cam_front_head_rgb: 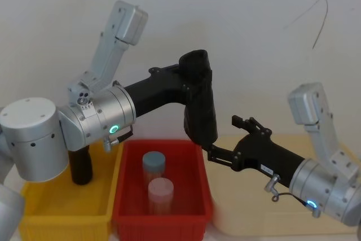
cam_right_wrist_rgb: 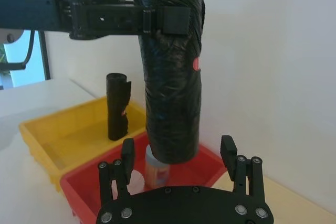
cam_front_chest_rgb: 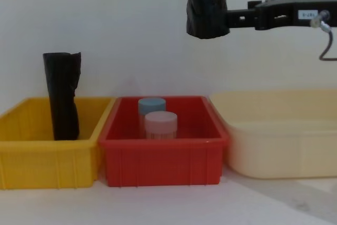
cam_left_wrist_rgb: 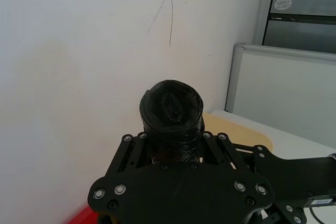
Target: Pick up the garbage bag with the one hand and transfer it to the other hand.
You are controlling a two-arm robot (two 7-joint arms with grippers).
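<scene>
**Garbage bag.** The garbage bag [cam_front_head_rgb: 200, 100] is a black roll held in the air high above the red bin [cam_front_chest_rgb: 163, 162]. Its long axis is close to vertical, and its lower end points down toward the bin.

**Left end effector.** The left end effector [cam_front_head_rgb: 189, 80] reaches in from the side of the yellow bin [cam_front_chest_rgb: 47, 162]. It is clamped around the upper part of the roll and carries it.

**Right end effector.** The right end effector [cam_front_head_rgb: 223, 137] comes in above the cream bin [cam_front_chest_rgb: 279, 151], which stands on the other side of the red bin. Its fingers [cam_right_wrist_rgb: 127, 153] are spread wide, one on each side of the roll's lower end. In the right wrist view a gap separates them from the plastic.

**Differences between views.**
- The left wrist view looks onto the roll's crumpled upper end face [cam_left_wrist_rgb: 170, 103].
- The right wrist view gives the full side of the roll [cam_right_wrist_rgb: 170, 77], crossed by a left finger [cam_right_wrist_rgb: 163, 18].
- The chest view crops the upper part of the roll [cam_front_chest_rgb: 205, 3] at the frame edge. It shows the lower end in profile, level with the right end effector [cam_front_chest_rgb: 231, 17].
- In the head view the roll hides the far left finger.

**Bin contents.**
- Inside the red bin stand a blue-lidded jar [cam_front_chest_rgb: 151, 104] and a pink-lidded jar [cam_front_chest_rgb: 160, 122]. The pink-lidded jar is nearer the front wall.
- A taller black roll [cam_front_chest_rgb: 63, 98] stands upright in the yellow bin.
- All three bins rest on the table [cam_front_chest_rgb: 168, 204].
</scene>
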